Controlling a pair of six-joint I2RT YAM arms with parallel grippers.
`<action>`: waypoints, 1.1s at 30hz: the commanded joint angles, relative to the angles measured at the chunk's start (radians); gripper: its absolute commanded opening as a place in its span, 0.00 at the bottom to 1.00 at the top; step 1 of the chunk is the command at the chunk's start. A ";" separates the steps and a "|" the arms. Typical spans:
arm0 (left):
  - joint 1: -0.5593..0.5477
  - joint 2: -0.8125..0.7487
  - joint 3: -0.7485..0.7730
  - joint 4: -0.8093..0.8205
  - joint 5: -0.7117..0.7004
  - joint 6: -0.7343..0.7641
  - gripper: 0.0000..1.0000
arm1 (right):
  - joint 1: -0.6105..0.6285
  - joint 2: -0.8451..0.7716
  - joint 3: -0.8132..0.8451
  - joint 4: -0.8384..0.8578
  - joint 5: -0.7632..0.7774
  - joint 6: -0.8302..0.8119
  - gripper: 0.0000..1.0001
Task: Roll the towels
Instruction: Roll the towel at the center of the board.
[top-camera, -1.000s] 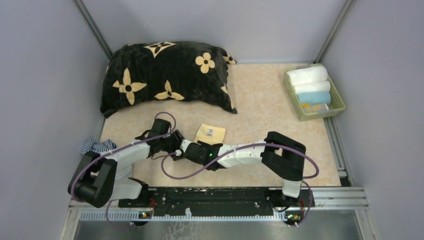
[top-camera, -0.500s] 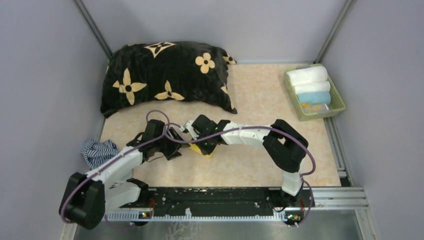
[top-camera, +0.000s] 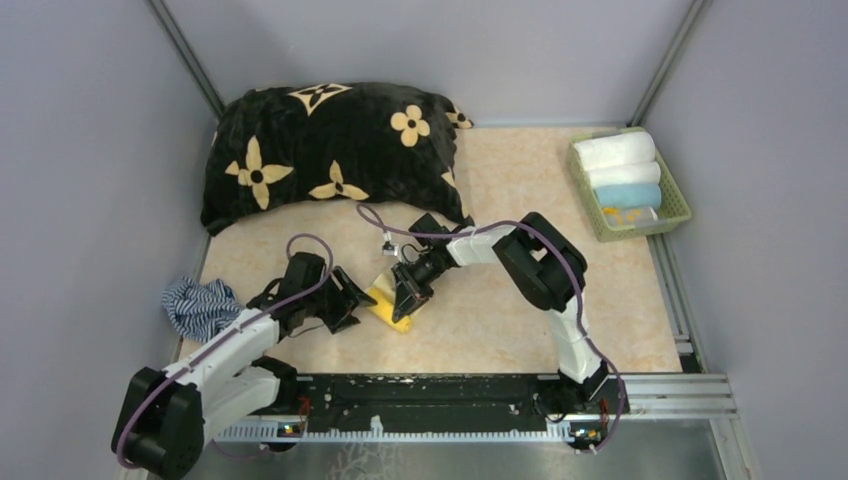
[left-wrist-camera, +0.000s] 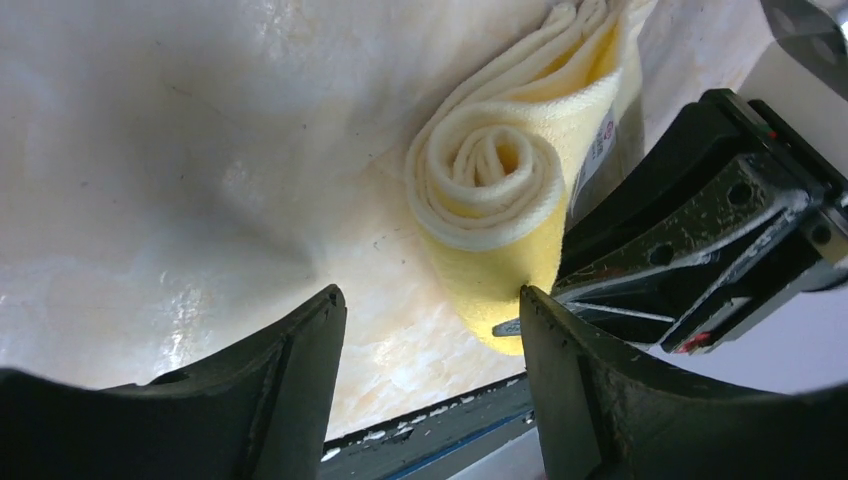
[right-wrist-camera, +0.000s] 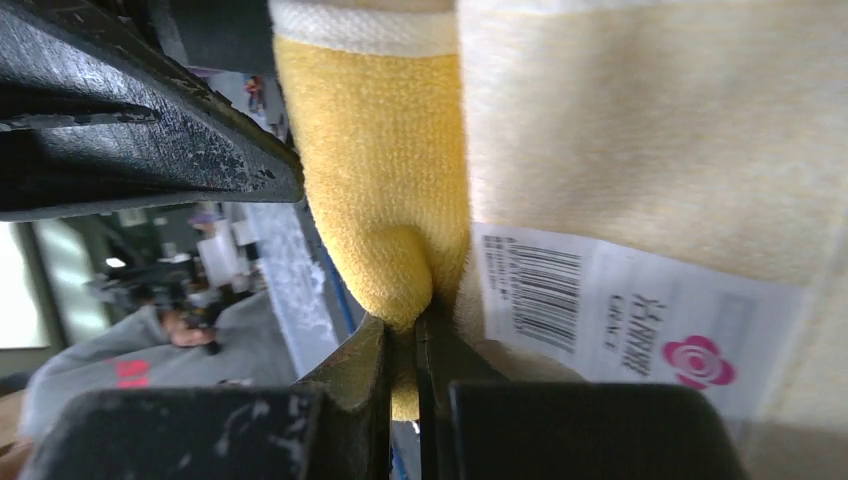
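Far to the left of the yellow towel (top-camera: 388, 307), at the bench (top-camera: 500, 320) edge, lies one bunched blue-and-white striped cloth (top-camera: 198, 305), which is not part of the job. Just left of the towel is the left gripper (top-camera: 348, 300), released and holding nothing. The left wrist view shows its two fingers spread either side of the towel's coiled end, the right one close against the yellow fabric. The towel is only partly wound into a short roll, and its spiral end faces that gripper, so the long axis runs away from the left gripper, slanting across the bench. On the towel's right flank the right gripper (top-camera: 408, 290) is clenched on a fold of the outer yellow layer, with the barcode label just beside the pinch. Both grippers are at the towel, but only the right one has hold of it. The next move seems to turn on the roll lying end-on to the open left fingers: they would close across the coil rather than along it. Behind the towel lies one black flowered cushion (top-camera: 330, 150). Far to its right is one green basket (top-camera: 590, 212) holding three clear rolls, two white and one light blue, plus a fourth pale piece with yellow marks.
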 joint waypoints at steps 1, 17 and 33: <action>0.000 0.038 0.015 0.070 0.021 -0.018 0.70 | -0.035 0.065 -0.010 0.044 -0.157 0.087 0.00; -0.001 0.337 0.112 0.191 0.007 0.006 0.54 | -0.062 0.000 0.006 -0.037 0.003 0.039 0.15; -0.001 0.416 0.121 0.144 -0.016 0.014 0.43 | 0.312 -0.490 -0.031 -0.142 1.064 -0.206 0.53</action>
